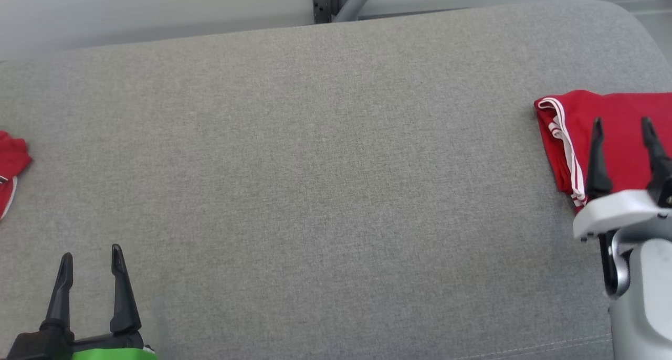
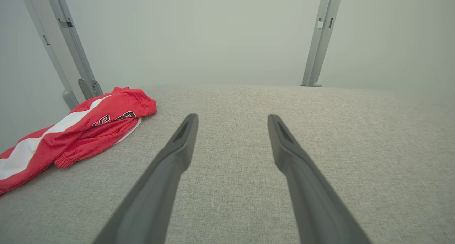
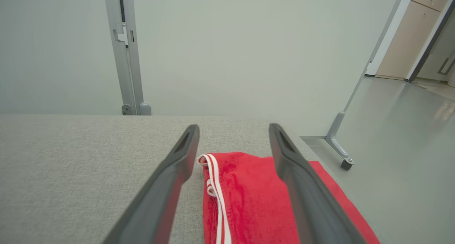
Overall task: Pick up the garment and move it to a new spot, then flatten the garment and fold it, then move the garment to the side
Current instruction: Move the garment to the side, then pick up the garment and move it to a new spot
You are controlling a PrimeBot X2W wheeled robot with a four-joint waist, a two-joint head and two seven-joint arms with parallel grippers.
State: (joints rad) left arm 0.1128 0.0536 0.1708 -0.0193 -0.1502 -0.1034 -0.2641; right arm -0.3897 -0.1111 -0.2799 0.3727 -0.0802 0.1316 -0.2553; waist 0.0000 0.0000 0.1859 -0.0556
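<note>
Head view: red folded fabric garment with white stripes sits at the far right edge of the grey woven fabric tabletop, directly ahead of and below the right gripper. Its fingers are spread wide and pinch nothing; can't tell if the tips touch cloth. The striped edge runs roughly parallel to the fingers, so the long axis lies along the reach. Left gripper is also spread and empty, well apart at lower left. Set-aside step looks done or nearly. Any nudge is a right-arm job. A crumpled red and white fabric garment lies at the left edge, nearer the left arm.
</note>
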